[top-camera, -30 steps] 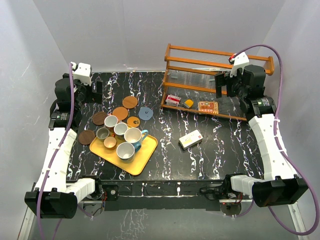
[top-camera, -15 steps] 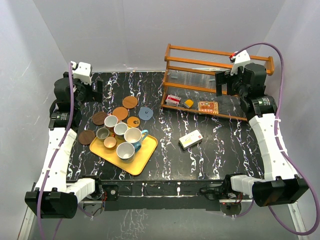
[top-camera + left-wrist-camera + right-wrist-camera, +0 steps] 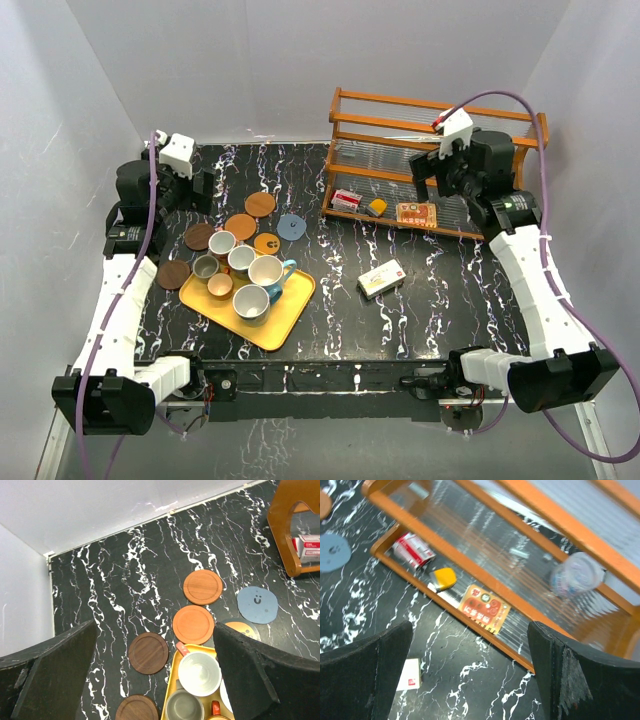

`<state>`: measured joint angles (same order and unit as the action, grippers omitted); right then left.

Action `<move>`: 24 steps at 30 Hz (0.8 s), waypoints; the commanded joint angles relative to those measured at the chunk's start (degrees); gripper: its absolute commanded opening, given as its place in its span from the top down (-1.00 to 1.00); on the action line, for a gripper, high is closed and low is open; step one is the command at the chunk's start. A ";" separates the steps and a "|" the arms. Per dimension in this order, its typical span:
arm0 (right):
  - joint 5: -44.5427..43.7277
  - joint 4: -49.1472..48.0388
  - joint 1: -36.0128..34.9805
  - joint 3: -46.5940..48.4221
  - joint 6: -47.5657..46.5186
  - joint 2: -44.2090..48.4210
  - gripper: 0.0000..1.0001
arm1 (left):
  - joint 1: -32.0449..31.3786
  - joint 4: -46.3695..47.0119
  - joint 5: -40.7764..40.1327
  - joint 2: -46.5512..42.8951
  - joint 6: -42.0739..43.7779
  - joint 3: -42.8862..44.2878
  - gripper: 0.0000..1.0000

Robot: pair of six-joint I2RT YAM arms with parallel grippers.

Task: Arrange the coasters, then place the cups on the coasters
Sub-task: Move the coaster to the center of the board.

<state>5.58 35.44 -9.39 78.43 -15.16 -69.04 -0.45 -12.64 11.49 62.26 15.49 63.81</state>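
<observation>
Marble table [image 3: 430, 300], cups [image 3: 266, 270] in yellow tray [image 3: 287, 313]

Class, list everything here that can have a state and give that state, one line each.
Left gripper: open, holding nothing.
Right gripper: open, holding nothing.
Cups: six, upright on the tray.
Coasters: six, flat on the table, none bearing a cup.
Tray: loaded with all cups.

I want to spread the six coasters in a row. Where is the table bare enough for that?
The table is bare between the yellow tray and the small white box, and on to the near edge right of that box. Another bare strip runs behind the coasters, left of the rack. Crowded: the left, where coasters hug the tray of cups.
</observation>
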 commanded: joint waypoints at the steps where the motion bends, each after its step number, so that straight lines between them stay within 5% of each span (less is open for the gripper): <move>1: 4.77 0.09 -3.68 -4.14 -5.69 0.86 -0.97 | 0.45 1.60 4.46 0.39 1.96 -2.29 -0.97; 13: 11.61 -1.16 -11.50 -20.94 -15.76 1.01 -0.97 | 0.45 3.38 10.37 2.83 3.11 -6.68 -0.97; 24: 9.83 -7.96 -11.43 -28.38 -11.63 -3.37 -0.96 | 0.00 7.19 12.81 11.13 -1.29 -5.58 -0.97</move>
<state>16.32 33.32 -20.75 50.59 -28.21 -71.29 -0.43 -7.90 21.41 70.57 15.84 56.95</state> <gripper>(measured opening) 0.983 0.986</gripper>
